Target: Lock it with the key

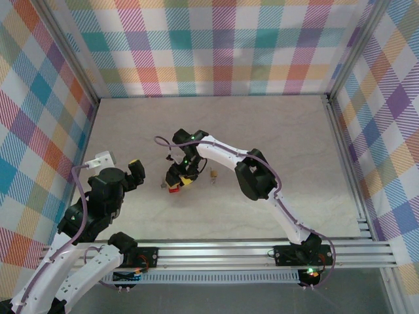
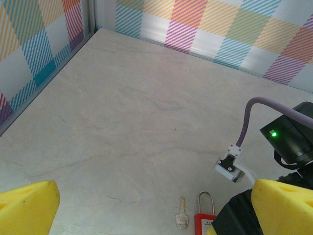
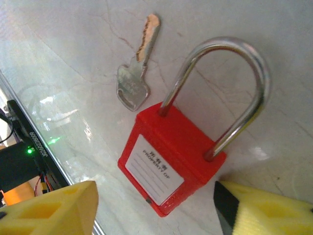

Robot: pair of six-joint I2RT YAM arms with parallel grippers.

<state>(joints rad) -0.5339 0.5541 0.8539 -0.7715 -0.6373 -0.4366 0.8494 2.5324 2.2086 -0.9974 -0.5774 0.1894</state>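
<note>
Padlock (image 3: pixel 171 161), rigid and probably weighty with a slick steel shackle (image 3: pixel 254 78), lies flat on the table (image 3: pixel 63 49) between the parted, empty jaws of the right gripper (image 3: pixel 161 208); pinch its red body, then take the thin, light key (image 3: pixel 134 81) just beside it by the bow

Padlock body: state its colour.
The padlock body is red with a white label, clearest in the right wrist view.

top view high, looking down; right wrist close above padlock (image 3: pixel 171 156) — left wrist farther, shares it.
</note>
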